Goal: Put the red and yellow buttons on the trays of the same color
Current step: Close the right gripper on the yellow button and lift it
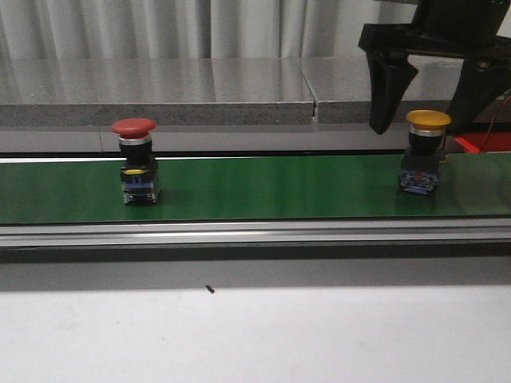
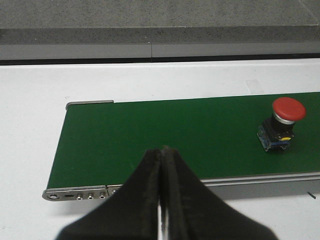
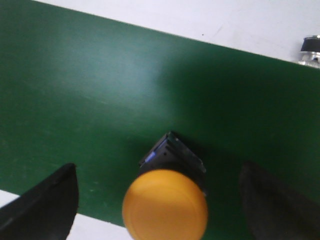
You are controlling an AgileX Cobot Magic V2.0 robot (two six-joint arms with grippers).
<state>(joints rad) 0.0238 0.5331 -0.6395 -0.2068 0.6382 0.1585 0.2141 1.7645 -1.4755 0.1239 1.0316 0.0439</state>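
Yellow button (image 1: 421, 155) upright on the green belt (image 1: 263, 187), right end, cap between the spread fingers of the right gripper (image 1: 427, 116), no contact on either side. Red button (image 1: 136, 159) upright on the same belt toward the left, well apart from the yellow one. Left gripper (image 2: 161, 200) clenched with nothing in it, hanging over the belt's near edge, short of the red button. Red tray edge (image 1: 485, 142) just visible behind the belt at far right.

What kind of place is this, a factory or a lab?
Probably a lab bench mocked up as a small factory line. A green conveyor belt carries two industrial push buttons, one red, one yellow, and the right gripper hangs open around the yellow one.
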